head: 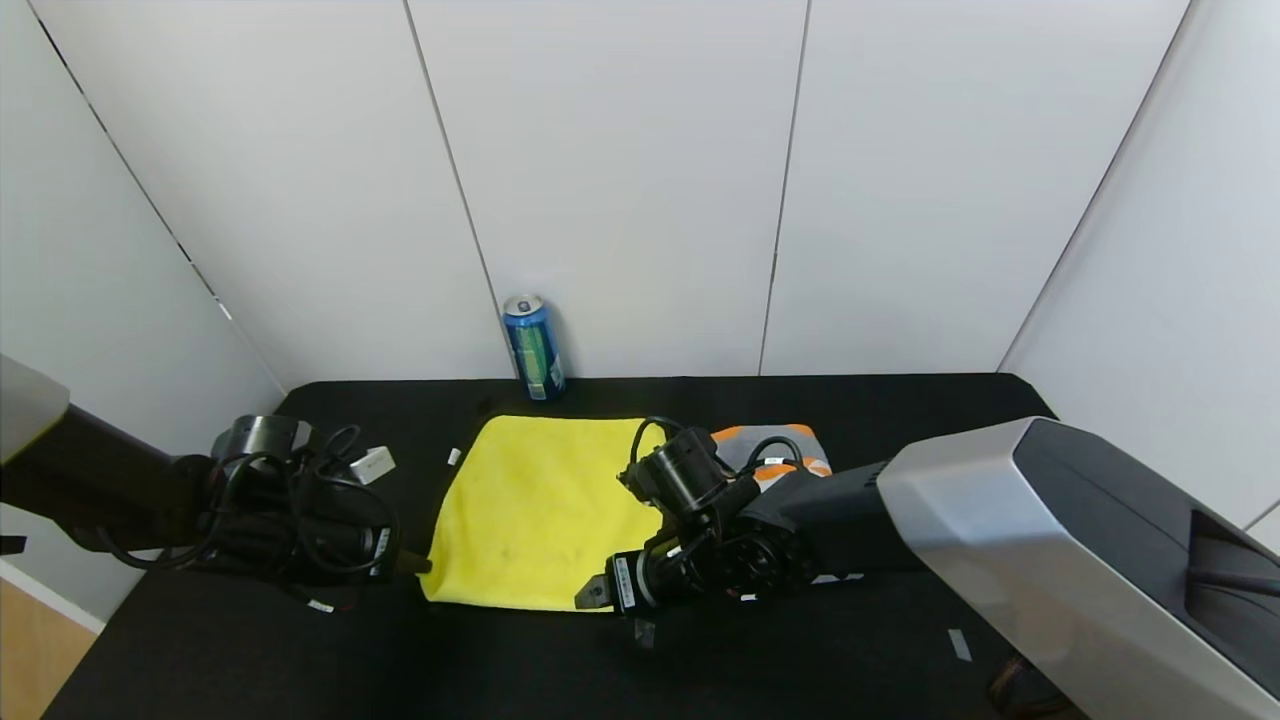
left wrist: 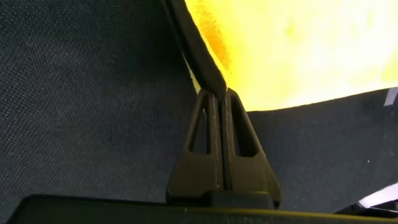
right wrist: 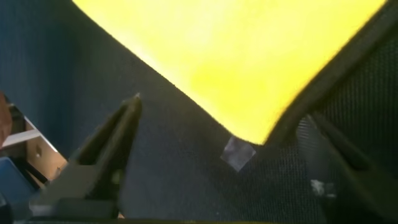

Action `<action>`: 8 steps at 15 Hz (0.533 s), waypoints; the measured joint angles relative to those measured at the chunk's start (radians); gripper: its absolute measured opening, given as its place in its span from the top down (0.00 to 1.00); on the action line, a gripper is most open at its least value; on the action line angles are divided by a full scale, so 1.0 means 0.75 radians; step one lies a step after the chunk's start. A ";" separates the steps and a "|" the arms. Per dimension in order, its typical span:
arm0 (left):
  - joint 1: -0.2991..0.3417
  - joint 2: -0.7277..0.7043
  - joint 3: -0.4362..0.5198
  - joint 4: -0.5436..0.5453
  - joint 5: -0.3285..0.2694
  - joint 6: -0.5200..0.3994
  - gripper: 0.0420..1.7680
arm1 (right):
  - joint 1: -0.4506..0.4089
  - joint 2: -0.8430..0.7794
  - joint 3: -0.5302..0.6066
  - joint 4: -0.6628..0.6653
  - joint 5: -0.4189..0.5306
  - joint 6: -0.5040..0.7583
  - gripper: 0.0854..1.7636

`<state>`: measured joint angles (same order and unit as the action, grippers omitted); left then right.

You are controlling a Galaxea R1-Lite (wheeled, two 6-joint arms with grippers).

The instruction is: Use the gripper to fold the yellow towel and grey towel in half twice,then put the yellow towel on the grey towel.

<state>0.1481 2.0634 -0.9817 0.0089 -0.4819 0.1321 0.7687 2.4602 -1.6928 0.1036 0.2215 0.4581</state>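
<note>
The yellow towel [head: 535, 505] lies spread flat in the middle of the black table [head: 300, 660]. My left gripper [head: 412, 565] is at its near left corner. In the left wrist view the left gripper [left wrist: 217, 94] is shut on the towel's dark edge trim [left wrist: 202, 56]. My right gripper [head: 592, 592] is at the near right corner. In the right wrist view the right gripper [right wrist: 224, 112] stands open, and the yellow towel's corner [right wrist: 249, 74] points into the gap without touching either finger. The grey towel [head: 775, 448], with orange patches, lies behind the right arm, mostly hidden.
A blue can [head: 534, 346] stands upright at the back wall, just beyond the yellow towel. Small bits of tape [head: 959, 645] lie on the black cloth. White walls close in the table at the back and on both sides.
</note>
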 joint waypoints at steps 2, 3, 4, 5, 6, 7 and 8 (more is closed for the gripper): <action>0.001 0.000 0.000 0.001 0.001 0.000 0.96 | -0.001 0.004 0.001 0.002 -0.001 0.000 0.29; 0.000 0.000 0.000 0.000 0.001 0.000 0.96 | -0.001 0.006 0.002 0.006 -0.001 0.001 0.37; 0.001 0.000 0.001 0.000 0.001 0.000 0.96 | -0.001 0.007 0.002 0.010 -0.001 0.001 0.45; 0.001 -0.001 0.001 0.001 0.001 0.000 0.96 | -0.003 0.007 0.002 0.010 -0.001 0.001 0.51; 0.001 -0.001 0.002 0.001 0.001 0.000 0.96 | -0.005 0.008 0.002 0.011 -0.001 0.001 0.57; 0.001 -0.001 0.002 0.001 0.001 0.000 0.96 | -0.005 0.008 0.003 0.012 -0.001 0.001 0.65; 0.001 -0.001 0.002 0.001 0.001 0.000 0.96 | -0.005 0.008 0.003 0.011 -0.001 0.002 1.00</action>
<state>0.1485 2.0628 -0.9800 0.0094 -0.4815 0.1321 0.7653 2.4664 -1.6904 0.1121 0.2211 0.4596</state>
